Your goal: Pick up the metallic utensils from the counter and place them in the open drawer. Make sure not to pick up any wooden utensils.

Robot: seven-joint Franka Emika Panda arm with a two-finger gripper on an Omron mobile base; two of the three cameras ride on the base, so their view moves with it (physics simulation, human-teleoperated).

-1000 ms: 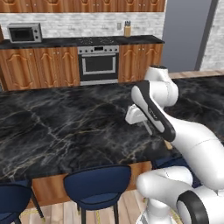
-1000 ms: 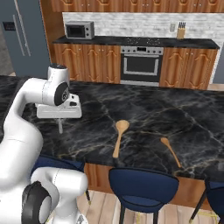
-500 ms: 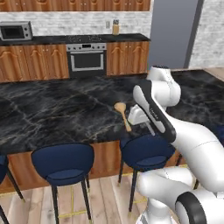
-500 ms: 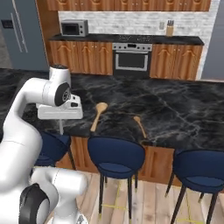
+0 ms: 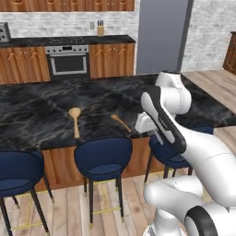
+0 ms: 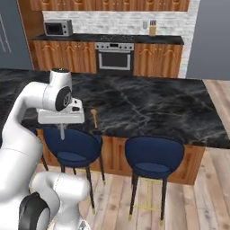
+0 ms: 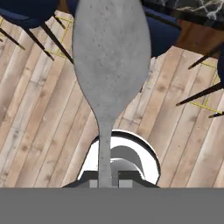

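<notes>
stools [image 5: 103, 157] navy, lower left and centre, at wood floor [image 5: 69, 209] | oven [image 5: 68, 63] upper left, between wooden cabinets [image 5: 112, 60] | knife block [image 5: 100, 30] top centre | microwave [image 6: 59, 28] upper left | grey panel [image 5: 163, 34] upper right | brick wall [image 5: 55, 23] top

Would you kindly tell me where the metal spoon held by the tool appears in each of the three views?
Left base view: the metal spoon seems to be the thin sliver under the tool, right of centre.
Right base view: left of centre, hanging down from the tool, in front of a stool.
Hand view: centre, bowl at top, handle running down.
Shared landmark: the blue stools on the plank floor.
</notes>
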